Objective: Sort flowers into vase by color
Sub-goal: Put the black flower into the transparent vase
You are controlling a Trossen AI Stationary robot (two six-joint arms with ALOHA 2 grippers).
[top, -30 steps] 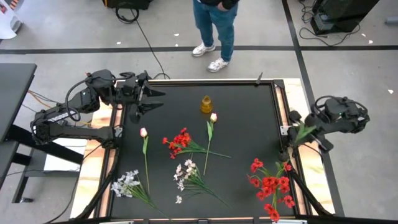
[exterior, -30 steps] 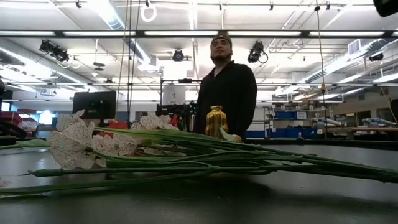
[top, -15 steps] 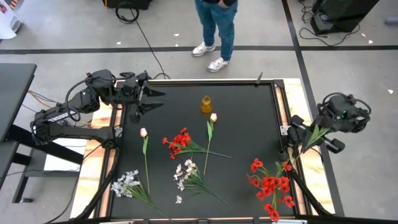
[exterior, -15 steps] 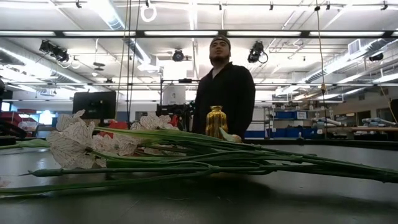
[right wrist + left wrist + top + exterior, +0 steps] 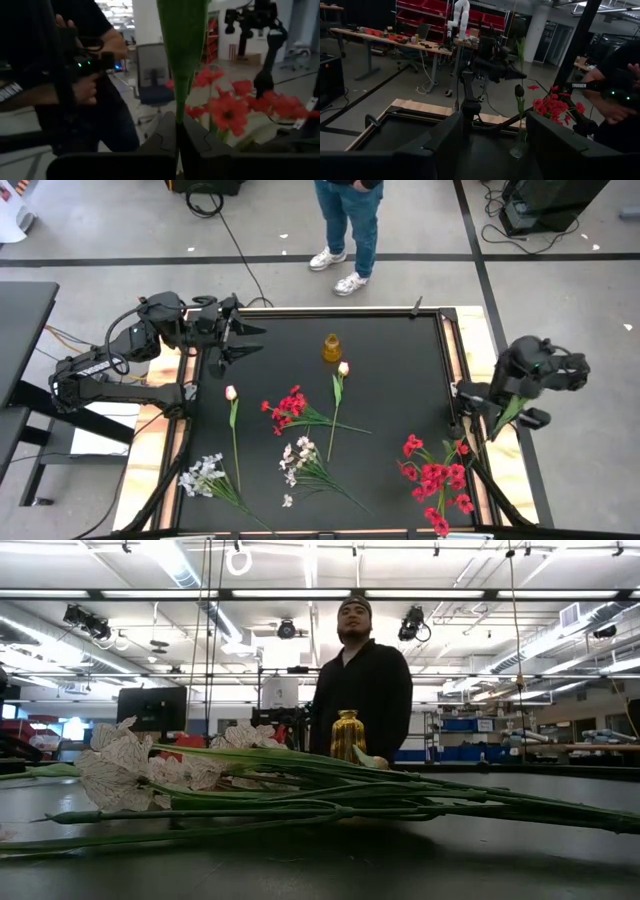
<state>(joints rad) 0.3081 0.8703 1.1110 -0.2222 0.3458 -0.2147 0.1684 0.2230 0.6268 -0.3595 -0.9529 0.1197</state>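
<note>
My right gripper (image 5: 500, 406) is beyond the table's right edge, shut on a green leafy stem. A red bunch's blossoms spread over the near right corner. On the table lie two pink tulips (image 5: 231, 393) (image 5: 343, 368), a second red bunch (image 5: 287, 408) and two white sprays (image 5: 300, 460) (image 5: 205, 476), all flat on their stems. An amber vase (image 5: 331, 348) stands upright toward the far edge. My left gripper (image 5: 246, 340) waits open at the far left corner, touching nothing. My right gripper pinches a green leaf or stem (image 5: 179, 106) between its two shut fingers (image 5: 165, 135); the green runs on past the fingertips. The red blossoms (image 5: 227, 107) lie ahead of the fingers. Whether they rest on the table I cannot tell.
A person (image 5: 348, 220) stands beyond the far edge, behind the vase (image 5: 347, 735). Bare black tabletop (image 5: 400, 370) lies between the vase and the right edge. In the low view, white blossoms (image 5: 120, 775) and long stems fill the foreground.
My right arm has turned at the wrist, and its gripper has shifted a little toward the near edge while staying shut on the green stem. The red blossoms have stayed about where they were.
</note>
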